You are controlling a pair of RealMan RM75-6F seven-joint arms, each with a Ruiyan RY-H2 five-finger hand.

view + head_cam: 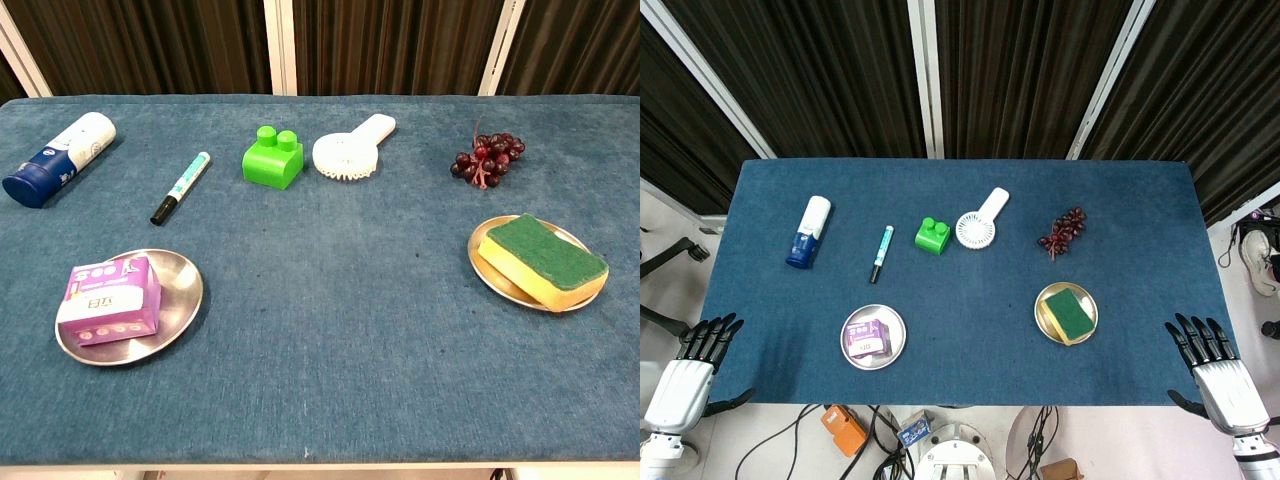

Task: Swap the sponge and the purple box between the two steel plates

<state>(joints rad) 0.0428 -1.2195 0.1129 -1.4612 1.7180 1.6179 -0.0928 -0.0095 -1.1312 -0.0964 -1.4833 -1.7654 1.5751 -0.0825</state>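
Head view showed both hands parked off the near corners of the table (970, 250), the left hand (690, 375) and the right hand (1218, 372) each with fingers spread and holding nothing. The purple box (867, 337) lay in the left steel plate (895, 352); the sponge (1070, 312), green face up over a yellow base, lay in the right plate (1044, 318), overhanging its near rim. Nothing had been swapped yet, so the step in hand was most likely the first reach.

To do it well, each hand would best take the item on its own side: left to the box, right to the sponge. Both plates were occupied, so one item probably needed a stop on the bare cloth between them. The sponge would likely squash, so a light grip across its long sides seemed wise. The plates looked shallow and slippery; lifting straight up should keep them from sliding. The marker (181, 187), green block (272, 157) and grapes (488, 158) sat well behind.
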